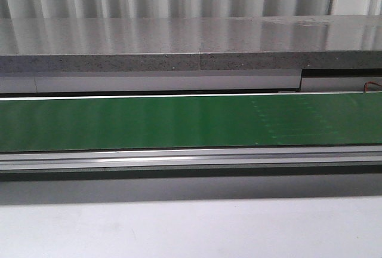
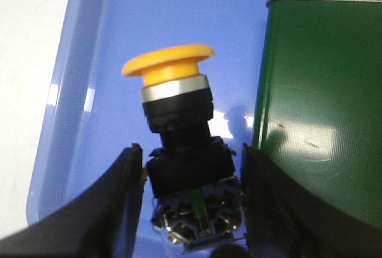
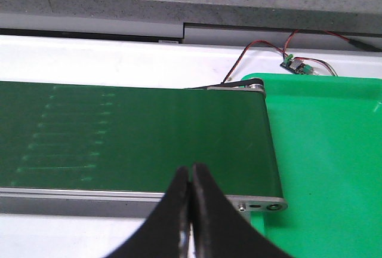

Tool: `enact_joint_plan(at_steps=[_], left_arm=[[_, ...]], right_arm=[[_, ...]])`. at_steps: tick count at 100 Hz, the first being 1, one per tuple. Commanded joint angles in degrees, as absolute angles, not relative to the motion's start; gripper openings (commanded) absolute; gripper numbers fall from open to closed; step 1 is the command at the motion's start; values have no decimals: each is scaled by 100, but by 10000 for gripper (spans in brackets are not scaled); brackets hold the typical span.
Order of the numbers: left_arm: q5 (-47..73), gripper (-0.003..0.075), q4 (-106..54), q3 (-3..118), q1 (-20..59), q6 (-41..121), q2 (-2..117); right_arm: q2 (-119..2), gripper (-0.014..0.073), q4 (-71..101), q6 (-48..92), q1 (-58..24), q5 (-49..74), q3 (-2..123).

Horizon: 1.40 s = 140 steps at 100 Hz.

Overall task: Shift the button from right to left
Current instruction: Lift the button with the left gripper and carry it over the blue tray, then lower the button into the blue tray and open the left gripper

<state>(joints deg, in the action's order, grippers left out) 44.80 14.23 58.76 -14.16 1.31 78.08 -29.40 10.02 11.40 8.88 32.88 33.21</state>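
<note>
Left end effector [image 2: 191,204] holds the button [image 2: 182,144]: both black fingers [image 2: 119,204] press the sides of its dark boxy base, with the yellow cap pointing away from the wrist. A silver ring and black collar sit just under the cap; metal screw terminals and a green tab show at the base, nearest the wrist. No readable text on the button.

Behind the button lies a blue tray [image 2: 77,91]; whether the button touches it, cannot tell. Just beside the one finger is the end of the green conveyor belt [image 2: 322,108], next to the tray. White desk [image 2: 24,61] shows past the tray's rim.

Right end effector [image 3: 190,210] is closed, fingertips touching, nothing between them. It hangs at the near edge of the belt, by the belt's roller end. Beyond that end sits a green tray [image 3: 322,162]. Farther off, a small circuit board [image 3: 296,65] with red and black wires lies on the desk; no legible marking on it.

Front view shows only the belt [image 1: 179,120] and a grey ledge [image 1: 179,43]; neither arm nor the button is visible there.
</note>
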Motion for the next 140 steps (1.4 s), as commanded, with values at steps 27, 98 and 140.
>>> enact_joint_plan(at_steps=[27, 98, 140], left_arm=[[3999, -20, 1604, 6037, -1433, 391, 8361], [3602, -19, -116, 6545, -2484, 2949, 9775], [3646, -19, -217, 6726, -2541, 3618, 10269]], right_arm=[[-2956, -67, 1012, 1168, 875, 2917, 3463], [-2956, -67, 1012, 1168, 875, 2917, 3463], [-2956, -67, 1012, 1168, 875, 2917, 3463]])
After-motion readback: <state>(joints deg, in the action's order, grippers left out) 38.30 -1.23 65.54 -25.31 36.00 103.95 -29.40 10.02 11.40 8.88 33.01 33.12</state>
